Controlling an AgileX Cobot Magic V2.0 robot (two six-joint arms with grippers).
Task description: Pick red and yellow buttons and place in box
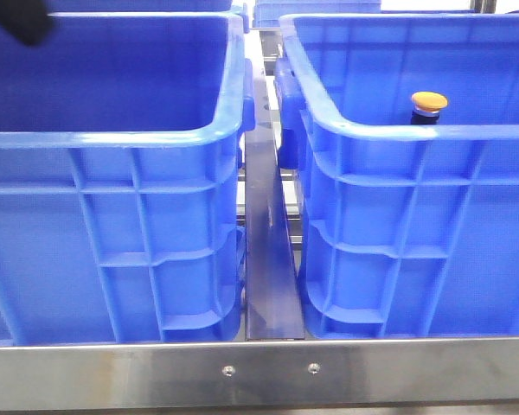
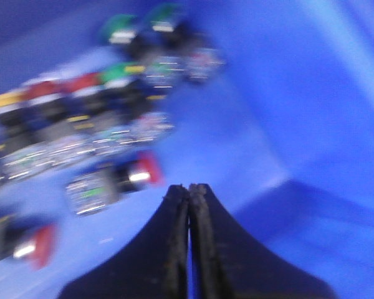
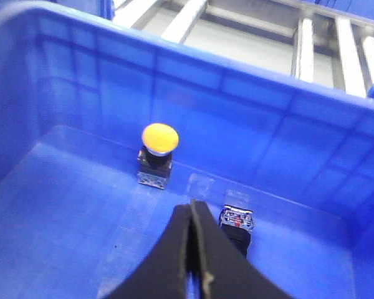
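Steel front rail (image 1: 259,373) with two screws sits closest in the front view, two blue crates right behind it. Left crate (image 1: 112,225) and right crate (image 1: 424,233) stand side by side, a metal strip (image 1: 270,251) running between them. Yellow button (image 1: 429,105) stands upright inside the right crate, cap up, near its back wall. Right wrist view: same yellow button (image 3: 158,152) on the crate floor close to a wall, a second button body (image 3: 237,222) just beside the right tool (image 3: 194,215), cap hidden behind the tool so colour can't be told. Right tool fingers pressed together, holding nothing. Left wrist view is heavily blurred: left tool (image 2: 189,194) also closed tight, empty, above a blue crate floor (image 2: 249,137) with a heap of mixed buttons (image 2: 100,112), red, green and yellow caps. One red button (image 2: 115,180) lies on its side near the left tool, another red button (image 2: 25,244) further off.
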